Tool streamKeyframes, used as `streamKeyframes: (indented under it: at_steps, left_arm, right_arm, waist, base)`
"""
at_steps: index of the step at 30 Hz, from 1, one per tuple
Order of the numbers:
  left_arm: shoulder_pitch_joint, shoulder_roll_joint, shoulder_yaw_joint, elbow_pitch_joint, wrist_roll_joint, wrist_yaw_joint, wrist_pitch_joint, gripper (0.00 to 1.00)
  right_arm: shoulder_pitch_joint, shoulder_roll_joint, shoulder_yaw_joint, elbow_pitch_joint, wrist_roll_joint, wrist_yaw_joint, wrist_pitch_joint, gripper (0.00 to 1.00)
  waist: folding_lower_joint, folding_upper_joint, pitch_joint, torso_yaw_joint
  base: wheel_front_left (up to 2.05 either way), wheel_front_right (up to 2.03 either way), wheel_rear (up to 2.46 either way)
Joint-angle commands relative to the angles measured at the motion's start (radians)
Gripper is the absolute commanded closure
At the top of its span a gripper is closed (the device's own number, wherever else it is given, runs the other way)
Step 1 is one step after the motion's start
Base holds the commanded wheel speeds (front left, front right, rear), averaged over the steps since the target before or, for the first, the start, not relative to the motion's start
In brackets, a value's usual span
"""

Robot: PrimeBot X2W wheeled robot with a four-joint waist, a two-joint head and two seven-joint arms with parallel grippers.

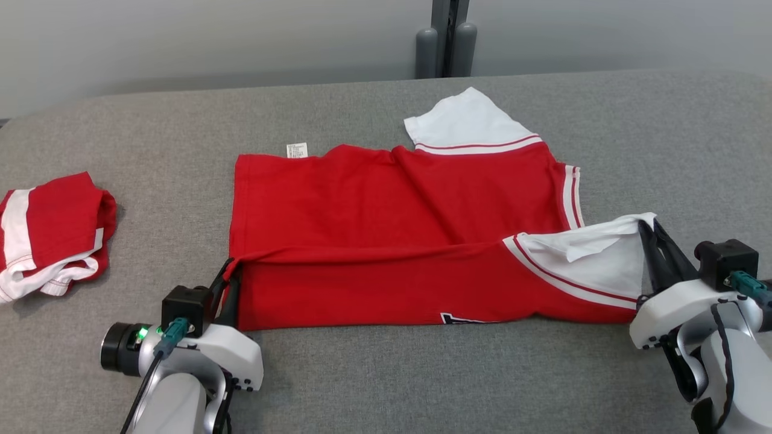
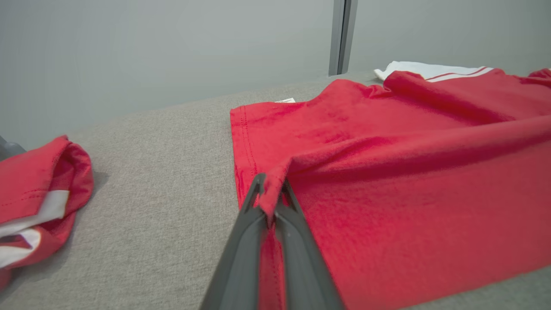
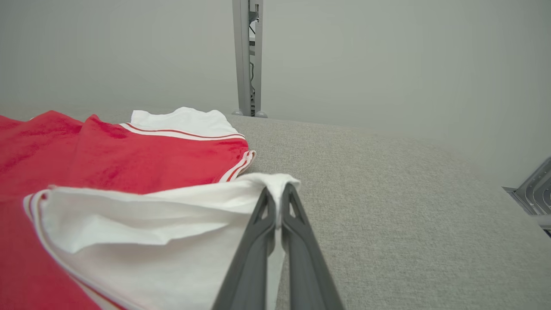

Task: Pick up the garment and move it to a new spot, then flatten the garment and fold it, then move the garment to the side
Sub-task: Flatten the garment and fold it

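The red shirt (image 1: 392,205) lies spread across the middle of the grey worktop (image 1: 386,374), with a raised crease running between the two tools. The left tool (image 1: 232,268) is clamped on the shirt's red hem corner at its left edge. The right tool (image 1: 648,232) is clamped on the tip of the near white sleeve (image 1: 591,259). A small white label (image 1: 297,150) sticks out at the far hem, its writing too small to read. A black-and-white print (image 1: 467,317) peeks out at the near edge, unreadable. A folded garment (image 1: 51,235) sits well apart on the left.
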Motion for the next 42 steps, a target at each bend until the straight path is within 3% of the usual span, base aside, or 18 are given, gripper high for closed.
streamKeyframes:
  at_steps: [1, 6, 7, 8, 9, 17, 23, 30, 37, 38, 39, 40, 42]
  left_arm:
    - [-0.022, 0.009, 0.001, 0.004, 0.008, -0.001, 0.000, 1.00]
    - [-0.056, 0.009, 0.005, 0.028, -0.002, 0.011, 0.000, 1.00]
    - [-0.061, 0.008, 0.008, 0.028, -0.008, 0.015, 0.000, 0.71]
    - [-0.062, 0.007, 0.010, 0.029, -0.009, 0.020, 0.000, 0.19]
    - [-0.058, 0.006, 0.014, 0.030, -0.015, 0.028, 0.000, 0.00]
    - [0.025, -0.003, 0.021, -0.016, -0.066, 0.062, 0.000, 0.00]
    - [0.104, -0.003, -0.031, -0.050, -0.121, 0.074, 0.000, 0.00]
    - [0.128, -0.003, -0.064, -0.063, -0.150, 0.097, 0.000, 0.00]
    - [0.098, -0.003, -0.074, -0.061, -0.154, 0.102, 0.000, 0.00]
    - [0.094, -0.004, -0.073, -0.060, -0.155, 0.102, 0.000, 0.00]
    - [0.090, -0.003, -0.071, -0.059, -0.156, 0.103, 0.000, 0.00]
    - [0.086, -0.003, -0.070, -0.059, -0.155, 0.104, 0.000, 0.00]
    - [0.086, -0.003, -0.065, -0.055, -0.158, 0.105, 0.000, 0.00]
  right_arm:
    - [-0.016, -0.002, -0.003, 0.007, -0.010, 0.000, 0.000, 1.00]
    - [-0.052, 0.011, -0.005, 0.034, -0.025, 0.000, 0.000, 1.00]
    - [-0.058, 0.014, -0.014, 0.035, -0.026, 0.000, 0.000, 1.00]
    - [-0.063, 0.018, -0.022, 0.035, -0.028, 0.000, 0.000, 0.59]
    - [-0.066, 0.023, -0.032, 0.024, -0.031, 0.000, 0.000, 0.00]
    - [0.014, 0.054, -0.093, -0.076, -0.056, 0.000, 0.000, 0.00]
    - [0.130, 0.069, -0.097, -0.096, -0.031, 0.000, 0.000, 0.00]
    - [0.179, 0.086, -0.092, -0.042, -0.002, 0.000, 0.000, 0.00]
    - [0.132, 0.091, -0.049, 0.051, 0.032, 0.000, 0.001, 0.00]
    - [0.128, 0.090, -0.040, 0.064, 0.036, 0.000, 0.001, 0.22]
    - [0.121, 0.090, -0.029, 0.079, 0.043, 0.000, 0.002, 0.50]
    - [0.115, 0.090, -0.017, 0.089, 0.049, 0.000, 0.003, 0.58]
    - [0.105, 0.085, 0.009, 0.114, 0.063, 0.000, 0.005, 0.95]
  waist:
    - [0.0000, 0.0000, 0.015, 0.002]
    - [0.0000, 0.0000, 0.037, 0.001]
    - [0.0000, 0.0000, 0.040, 0.002]
    - [0.0000, 0.0000, 0.042, 0.002]
    - [0.0000, 0.0000, 0.044, 0.002]
    - [0.0000, 0.0000, 0.044, 0.001]
    - [0.0000, 0.0000, 0.038, -0.004]
    - [0.0000, 0.0000, 0.045, -0.013]
    - [0.0000, 0.0000, 0.061, -0.004]
    - [0.0000, 0.0000, 0.063, -0.002]
    - [0.0000, 0.0000, 0.065, 0.000]
    - [0.0000, 0.0000, 0.067, 0.002]
    - [0.0000, 0.0000, 0.069, 0.004]
  base:
    - [0.00, 0.00, 0.00]
    - [0.00, 0.00, 0.00]
    - [0.00, 0.00, 0.00]
    - [0.00, 0.00, 0.00]
    - [0.00, 0.00, 0.00]
    - [0.00, 0.00, 0.00]
    - [0.00, 0.00, 0.00]
    - [0.00, 0.00, 0.00]
    - [0.00, 0.00, 0.00]
    - [0.00, 0.00, 0.00]
    - [0.00, 0.00, 0.00]
    - [0.00, 0.00, 0.00]
    - [0.00, 0.00, 0.00]
